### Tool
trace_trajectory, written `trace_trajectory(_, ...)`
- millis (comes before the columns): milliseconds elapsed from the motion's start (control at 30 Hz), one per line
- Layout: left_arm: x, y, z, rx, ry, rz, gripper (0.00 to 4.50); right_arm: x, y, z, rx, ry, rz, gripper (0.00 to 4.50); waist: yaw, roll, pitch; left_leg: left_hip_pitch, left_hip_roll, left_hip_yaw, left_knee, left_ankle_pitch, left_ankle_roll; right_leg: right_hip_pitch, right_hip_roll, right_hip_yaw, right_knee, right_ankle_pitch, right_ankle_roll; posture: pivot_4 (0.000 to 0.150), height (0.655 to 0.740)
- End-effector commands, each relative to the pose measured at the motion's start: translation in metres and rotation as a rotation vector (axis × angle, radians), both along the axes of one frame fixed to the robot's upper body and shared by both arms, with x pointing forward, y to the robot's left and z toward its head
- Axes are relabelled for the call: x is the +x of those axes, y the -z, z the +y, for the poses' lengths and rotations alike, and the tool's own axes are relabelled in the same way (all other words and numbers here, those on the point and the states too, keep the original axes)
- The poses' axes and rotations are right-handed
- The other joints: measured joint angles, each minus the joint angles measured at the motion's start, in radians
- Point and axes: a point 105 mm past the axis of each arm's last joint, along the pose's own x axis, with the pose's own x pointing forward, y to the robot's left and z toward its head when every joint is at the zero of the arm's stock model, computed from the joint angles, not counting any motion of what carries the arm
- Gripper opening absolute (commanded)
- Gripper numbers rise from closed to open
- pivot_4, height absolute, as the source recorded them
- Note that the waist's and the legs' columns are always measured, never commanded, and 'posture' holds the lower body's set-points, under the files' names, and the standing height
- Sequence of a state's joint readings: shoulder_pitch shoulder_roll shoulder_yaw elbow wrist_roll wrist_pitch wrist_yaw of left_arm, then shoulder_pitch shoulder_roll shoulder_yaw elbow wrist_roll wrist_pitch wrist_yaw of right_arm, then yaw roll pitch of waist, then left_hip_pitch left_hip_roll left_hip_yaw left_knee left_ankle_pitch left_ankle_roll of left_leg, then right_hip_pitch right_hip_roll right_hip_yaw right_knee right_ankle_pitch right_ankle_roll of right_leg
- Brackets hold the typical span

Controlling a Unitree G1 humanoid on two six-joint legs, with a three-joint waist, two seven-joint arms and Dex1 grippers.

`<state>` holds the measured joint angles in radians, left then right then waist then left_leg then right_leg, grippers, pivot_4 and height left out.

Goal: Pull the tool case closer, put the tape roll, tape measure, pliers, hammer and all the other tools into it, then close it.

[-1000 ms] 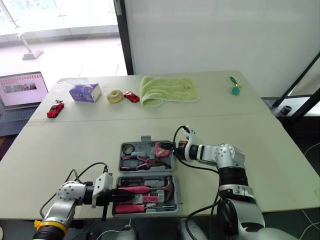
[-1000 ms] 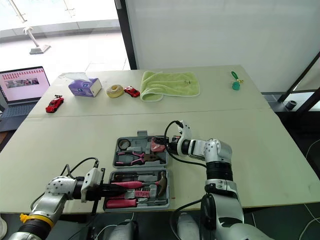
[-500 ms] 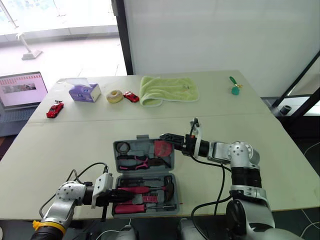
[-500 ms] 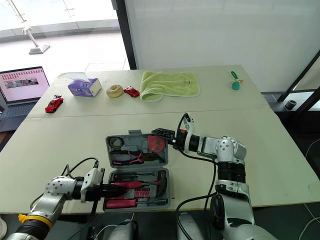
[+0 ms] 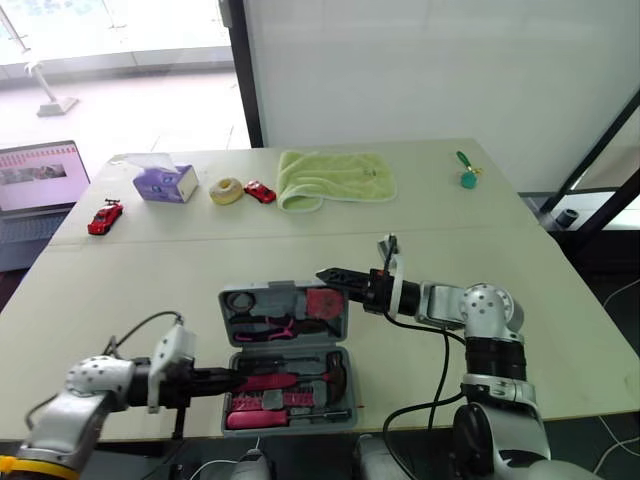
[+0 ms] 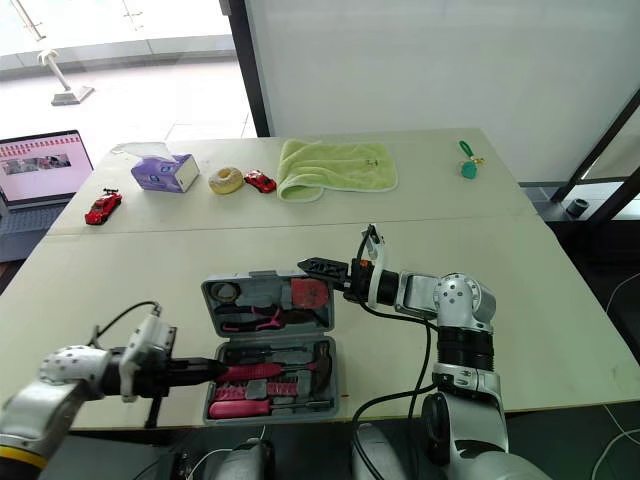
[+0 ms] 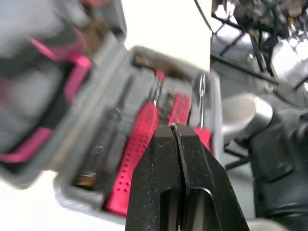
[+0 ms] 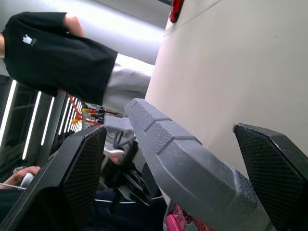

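The grey plastic tool case [image 5: 232, 300] sits open at the beige table's [image 5: 150, 290] 6 o'clock edge, lid tilted up, with the right gripper [image 5: 330, 273] spread wide around the lid's 2 o'clock corner and the left gripper [image 7: 175, 127] pinched together at the base's 9 o'clock side.

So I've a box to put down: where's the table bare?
Bare: the strip between green towel and tool case, and the right side nearer than the green tag. Crowded: the far row from tissue box to towel, and round the case.
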<state>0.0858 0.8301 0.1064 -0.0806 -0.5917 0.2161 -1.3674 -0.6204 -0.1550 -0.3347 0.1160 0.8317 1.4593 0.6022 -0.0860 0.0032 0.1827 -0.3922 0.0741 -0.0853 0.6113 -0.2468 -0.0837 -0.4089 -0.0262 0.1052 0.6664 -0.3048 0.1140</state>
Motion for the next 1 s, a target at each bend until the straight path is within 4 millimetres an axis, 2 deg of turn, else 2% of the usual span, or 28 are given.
trace_trajectory(33,-0.005,-0.017,0.024,-0.013,-0.059,0.064,0.0,-0.027,-0.027,0.009,0.042,-0.115,-0.108,4.46,-0.007,0.0,0.0,0.0,0.0,0.0,0.0,0.0,0.0,0.0,0.0,0.0,0.0,0.0,0.0,0.15,0.74)
trace_trajectory(133,-0.016,-0.019,0.041,0.025,-0.062,0.125,0.0,-0.051,-0.031,0.009,0.028,-0.169,-0.156,4.46,-0.012,0.0,0.0,0.0,0.0,0.0,-0.001,0.0,0.001,0.0,0.0,0.0,-0.001,0.0,0.0,0.15,0.74)
trace_trajectory(200,-0.02,-0.021,0.053,0.067,-0.067,0.133,0.0,-0.08,-0.032,0.008,0.011,-0.229,-0.219,4.46,-0.01,-0.001,0.001,0.0,0.0,0.0,-0.001,-0.001,0.001,-0.001,0.0,0.0,-0.001,-0.001,0.0,0.15,0.74)
trace_trajectory(233,-0.021,-0.025,0.059,0.08,-0.072,0.135,0.0,-0.096,-0.033,0.007,-0.014,-0.253,-0.256,4.46,-0.008,-0.001,0.001,-0.001,0.0,0.0,-0.002,-0.001,0.001,-0.001,0.0,0.0,-0.002,-0.001,-0.001,0.15,0.74)
trace_trajectory(300,-0.015,-0.037,0.064,0.074,-0.089,0.101,0.0,-0.108,-0.032,-0.003,-0.143,-0.212,-0.336,4.46,-0.003,-0.003,0.003,-0.001,0.0,0.0,-0.002,-0.001,0.001,-0.001,-0.001,0.0,-0.002,-0.003,-0.004,0.15,0.74)
trace_trajectory(400,-0.009,-0.047,0.06,0.061,-0.091,0.074,0.0,-0.102,-0.034,-0.024,-0.39,-0.085,-0.454,4.46,-0.002,-0.006,0.006,-0.002,0.0,0.002,0.0,-0.001,0.001,-0.002,-0.001,0.001,-0.003,-0.003,-0.006,0.15,0.74)
trace_trajectory(467,-0.01,-0.048,0.06,0.062,-0.087,0.075,0.0,-0.101,-0.034,-0.032,-0.479,-0.054,-0.482,4.46,-0.006,-0.011,0.006,-0.001,0.0,0.002,0.0,-0.001,0.001,-0.001,-0.001,0.001,-0.003,-0.003,-0.006,0.15,0.74)
trace_trajectory(533,-0.006,-0.047,0.058,0.069,-0.111,0.044,0.0,-0.1,-0.034,-0.049,-0.731,-0.02,-0.635,4.46,-0.008,-0.011,0.008,-0.001,0.0,0.002,-0.001,-0.001,0.001,-0.003,-0.001,0.001,-0.003,-0.004,-0.007,0.15,0.74)
trace_trajectory(600,-0.003,-0.046,0.057,0.066,-0.129,0.026,0.0,-0.1,-0.029,-0.065,-0.91,-0.02,-0.75,4.46,-0.002,-0.01,0.008,-0.004,0.0,0.003,-0.001,-0.001,0.001,-0.005,-0.001,0.002,-0.003,-0.004,-0.007,0.15,0.74)
trace_trajectory(700,-0.001,-0.045,0.058,0.069,-0.143,0.011,0.0,-0.103,-0.022,-0.08,-0.965,-0.044,-0.858,4.46,0.018,-0.017,0.008,-0.007,0.0,0.003,-0.001,-0.002,0.004,-0.008,0.0,0.001,-0.004,-0.004,-0.002,0.15,0.74)
trace_trajectory(867,0.006,-0.041,0.065,0.084,-0.19,-0.026,0.0,-0.1,-0.008,-0.103,-1.002,-0.046,-0.948,4.46,0.02,-0.019,0.009,-0.011,0.0,0.003,0.003,-0.003,0.005,-0.009,-0.001,0.001,-0.004,-0.004,-0.001,0.15,0.74)
trace_trajectory(1000,0.008,-0.038,0.07,0.1,-0.222,-0.046,0.0,-0.099,-0.003,-0.105,-0.984,-0.039,-0.98,4.46,0.019,-0.02,0.009,-0.01,0.0,0.003,0.005,-0.002,0.004,-0.008,-0.001,0.001,-0.003,-0.003,-0.007,0.15,0.74)
